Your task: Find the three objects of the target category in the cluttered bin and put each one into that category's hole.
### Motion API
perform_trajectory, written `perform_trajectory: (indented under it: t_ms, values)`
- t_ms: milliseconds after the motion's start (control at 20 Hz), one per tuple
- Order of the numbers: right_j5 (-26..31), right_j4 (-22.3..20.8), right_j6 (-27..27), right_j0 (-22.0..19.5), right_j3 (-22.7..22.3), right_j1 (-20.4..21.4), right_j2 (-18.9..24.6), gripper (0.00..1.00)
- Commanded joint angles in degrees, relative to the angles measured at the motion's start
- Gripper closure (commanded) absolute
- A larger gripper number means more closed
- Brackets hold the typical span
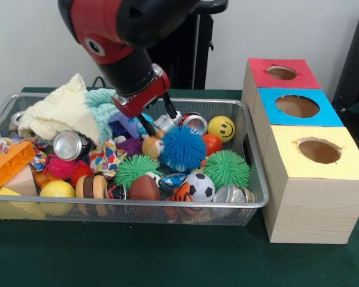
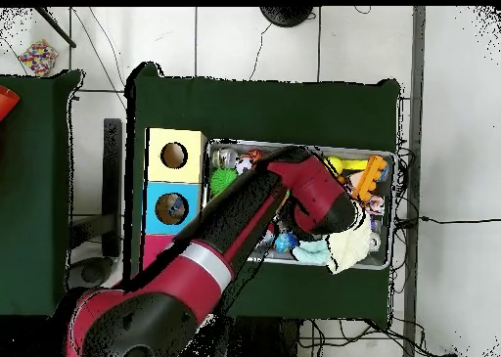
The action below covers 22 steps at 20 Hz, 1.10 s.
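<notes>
Reaching down into the bin [image 1: 258, 200], the gripper [image 1: 158, 116] hung with its fingers apart just above the blue spiky ball [image 1: 183, 148], holding nothing; the hole [image 1: 282, 73] stood well apart.

I count three boxes beside the bin [image 1: 260, 197]: one red-topped [image 1: 282, 73], one blue-topped [image 1: 297, 107], one yellow-topped [image 1: 319, 152], each with one round hole. In the bin I see spiky balls: one blue [image 1: 183, 149], two green [image 1: 136, 168] [image 1: 227, 168], one pink. One yellow smiley ball [image 1: 221, 128], one small soccer ball [image 1: 198, 186].
</notes>
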<state>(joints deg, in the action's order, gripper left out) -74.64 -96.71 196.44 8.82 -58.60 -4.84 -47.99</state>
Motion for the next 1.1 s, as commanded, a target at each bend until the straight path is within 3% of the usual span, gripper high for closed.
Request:
perform_trajectory:
  t_ms: [50,650,750,950,1100]
  values:
    - [7.07,10.87,7.27,-3.30,-2.91,6.71,8.12,0.00]
    - [12.05,20.58,0.91,-7.18,-4.14,10.57,11.83,0.00]
    - [12.09,20.75,0.63,-7.25,-4.10,10.61,11.79,0.00]
    - [9.07,14.78,5.04,-5.84,-0.63,7.35,9.50,0.00]
    - [9.06,14.46,5.33,-5.86,0.78,6.28,9.97,0.00]
